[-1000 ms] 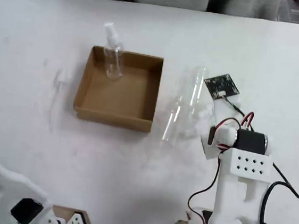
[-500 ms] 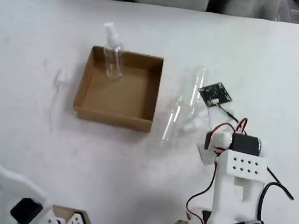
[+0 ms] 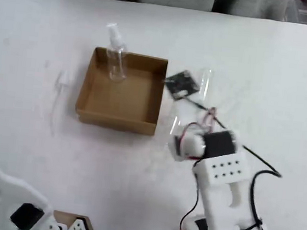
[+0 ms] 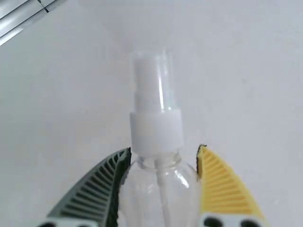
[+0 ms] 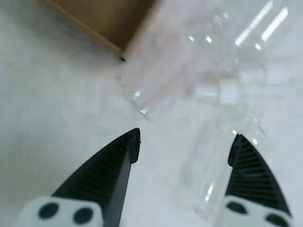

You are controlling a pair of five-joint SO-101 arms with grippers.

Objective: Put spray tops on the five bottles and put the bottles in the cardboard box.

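Topped bottle (image 4: 156, 137) sits clamped at its shoulders in the left pincer (image 4: 163, 152) (spray top on). The box (image 3: 119, 119) sits on the table (image 3: 269, 56), a second bottle (image 3: 115, 56) at its far-left corner. The right pincer (image 5: 185, 137) gapes wide, gripping nothing, over bare bottles (image 3: 205, 82) right of the box.

White worktop (image 3: 269, 56) here. The open cardboard box (image 3: 117, 123) sits left of the middle, closer to the far edge. A loose spray top (image 3: 62, 81) lies between it and the left edge. Clear bottles (image 3: 204, 83) lie on their sides just beside the box, toward the right edge.
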